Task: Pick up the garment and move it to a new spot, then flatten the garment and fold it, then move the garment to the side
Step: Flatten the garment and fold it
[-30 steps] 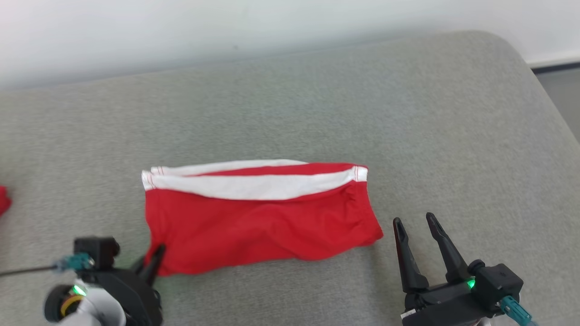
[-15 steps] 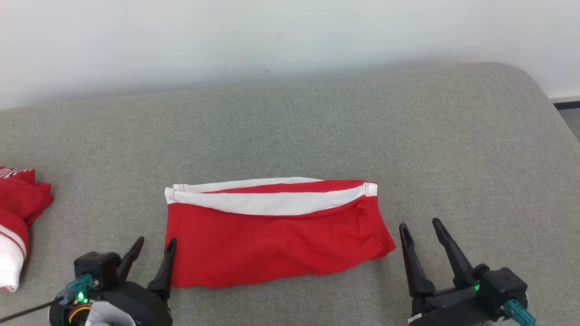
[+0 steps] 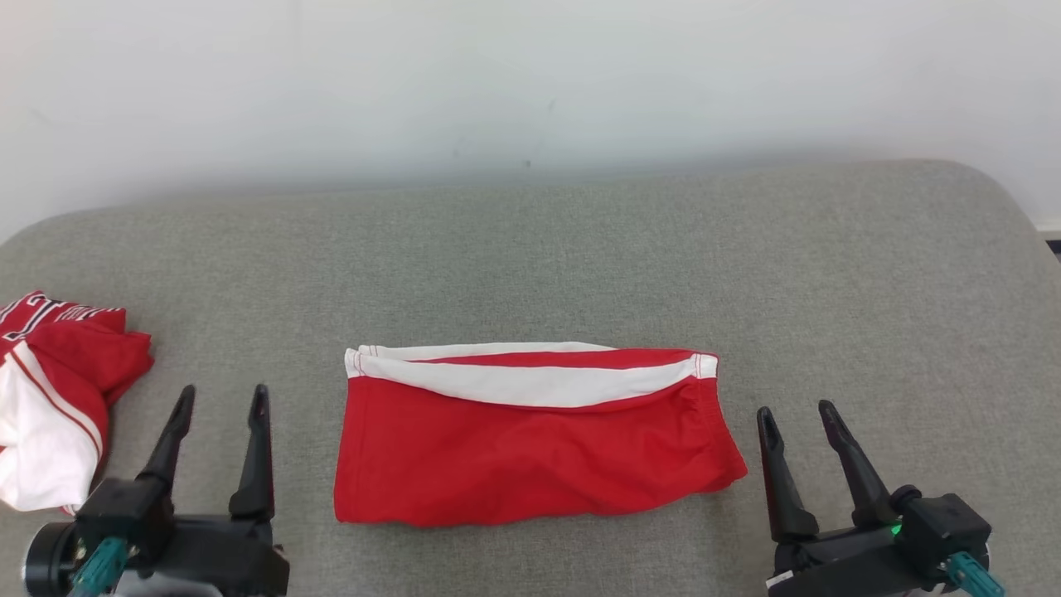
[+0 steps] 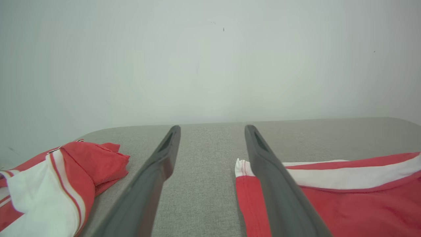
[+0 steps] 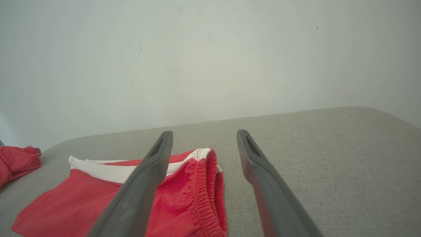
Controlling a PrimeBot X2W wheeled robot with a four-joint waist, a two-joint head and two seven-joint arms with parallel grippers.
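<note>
Grey cushion (image 3: 580, 249) below a white wall (image 3: 530, 75). The folded red garment (image 3: 530, 448), with a white band along its far edge, lies flat at the cushion's centre. A crumpled red-and-white cloth (image 3: 50, 398) sits at the left edge. Left gripper (image 3: 225, 390) and right gripper (image 3: 794, 410) flank the garment, fingers spread, holding nothing.

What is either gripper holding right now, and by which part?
Nothing. The left gripper and right gripper are both open beside the shorts.
</note>
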